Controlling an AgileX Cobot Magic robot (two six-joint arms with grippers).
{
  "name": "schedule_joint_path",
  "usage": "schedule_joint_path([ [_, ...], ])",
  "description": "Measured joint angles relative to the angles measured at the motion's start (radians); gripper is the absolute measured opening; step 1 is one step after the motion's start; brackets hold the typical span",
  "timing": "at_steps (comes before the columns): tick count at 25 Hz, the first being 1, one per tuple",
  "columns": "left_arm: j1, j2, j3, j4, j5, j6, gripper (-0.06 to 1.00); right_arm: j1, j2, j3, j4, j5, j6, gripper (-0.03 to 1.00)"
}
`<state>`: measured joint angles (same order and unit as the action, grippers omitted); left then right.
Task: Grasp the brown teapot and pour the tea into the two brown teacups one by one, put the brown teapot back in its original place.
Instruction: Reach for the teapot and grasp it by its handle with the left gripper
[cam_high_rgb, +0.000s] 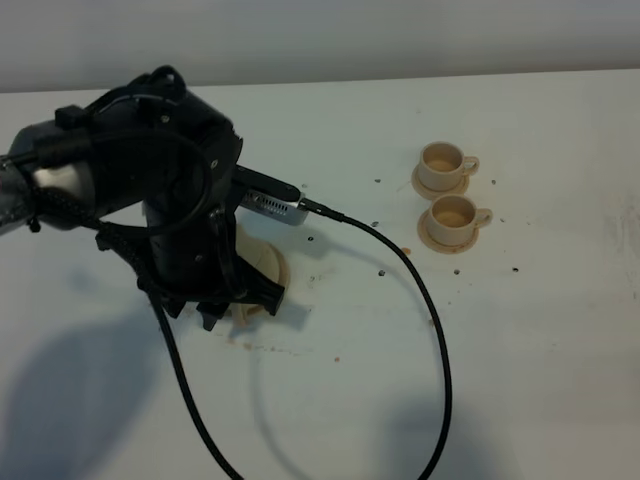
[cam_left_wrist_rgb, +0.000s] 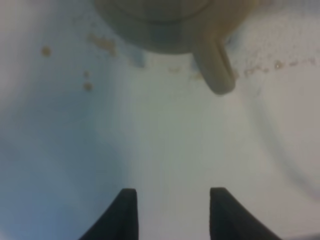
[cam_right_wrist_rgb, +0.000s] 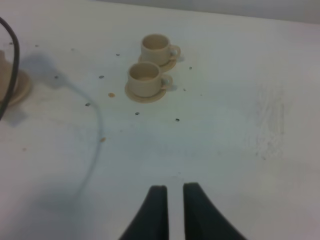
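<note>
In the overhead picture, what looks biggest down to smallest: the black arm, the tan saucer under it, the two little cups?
1. Black arm, by far.
2. Tan saucer, though mostly hidden.
3. Upper cup and lower cup: look alike, no ranking.

A white desk (cam_high_rgb: 540, 380) fills the view, with a grey wall (cam_high_rgb: 320, 35) along its far edge. Small dark specks (cam_high_rgb: 382, 271) are scattered across it, a few tan drips (cam_high_rgb: 405, 250) (blurred up close) dot it, and soft shadows (cam_high_rgb: 70, 390) lie toward the front.
</note>
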<state>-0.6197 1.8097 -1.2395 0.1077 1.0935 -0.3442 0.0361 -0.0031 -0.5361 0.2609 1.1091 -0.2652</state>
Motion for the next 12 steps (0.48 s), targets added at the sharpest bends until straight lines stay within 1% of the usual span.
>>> schedule_joint_path([
  [2, 0.005, 0.000, 0.023, -0.001, -0.052, -0.013, 0.32, 0.000, 0.000, 0.000, 0.000, 0.000, 0.000, 0.09],
  [5, 0.012, 0.000, 0.036, -0.012, -0.100, -0.023, 0.32, 0.000, 0.000, 0.000, 0.000, 0.000, 0.000, 0.09],
  [12, 0.022, 0.010, 0.041, -0.031, -0.119, -0.061, 0.32, 0.000, 0.000, 0.000, 0.000, 0.000, 0.000, 0.09],
])
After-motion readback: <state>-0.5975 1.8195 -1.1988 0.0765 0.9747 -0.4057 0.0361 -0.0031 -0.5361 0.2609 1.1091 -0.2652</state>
